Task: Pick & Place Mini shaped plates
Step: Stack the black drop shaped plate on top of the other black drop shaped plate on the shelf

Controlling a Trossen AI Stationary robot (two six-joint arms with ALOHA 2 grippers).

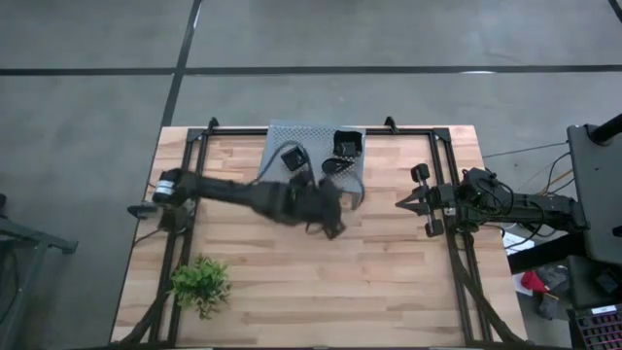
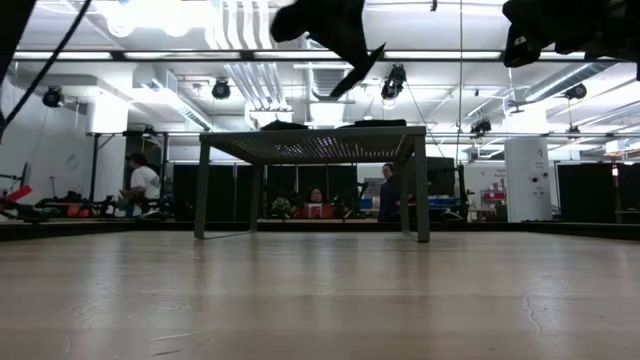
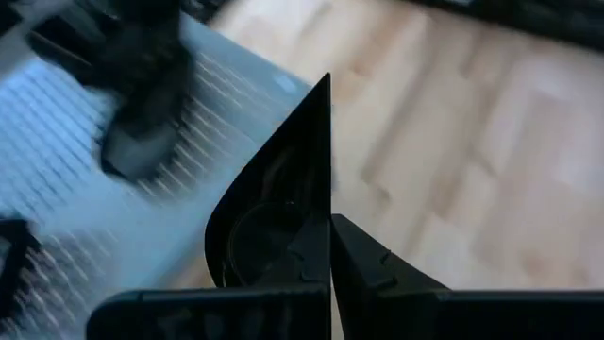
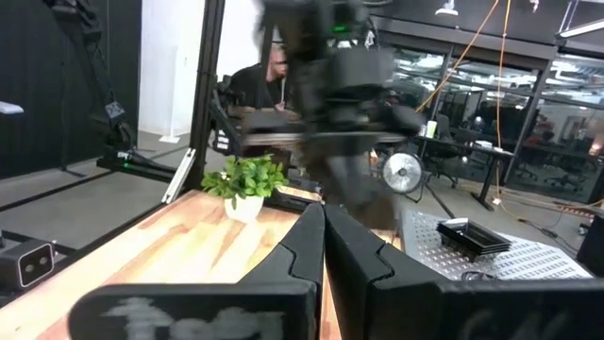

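My left gripper (image 1: 333, 222) hangs over the table just off the near right corner of the grey perforated rack (image 1: 282, 136), shut on a black teardrop-shaped mini plate (image 3: 274, 208). In the low view the plate (image 2: 358, 68) shows edge-on, slanting down from the gripper (image 2: 335, 35), above the level of the rack top (image 2: 310, 145). Three more black plates rest on the rack: a square one (image 1: 293, 156), one at its far right (image 1: 347, 144) and one near its right edge (image 1: 335, 167). My right gripper (image 1: 408, 201) waits shut at the table's right side. My left gripper pinches the teardrop plate between its two fingers at the plate's wide rounded end (image 3: 302, 255). The plate's pointed tip (image 3: 326, 85) sticks out beyond the fingertips. The fingers slant down toward the table's right. The plate is lifted clear of table and rack, standing on edge.
A small green plant (image 1: 201, 284) in a white pot stands near the table's near left corner. Black frame rails (image 1: 185, 224) run along both sides of the table. Bare wood (image 1: 330, 292) lies near of the rack. People sit in the room beyond the table.
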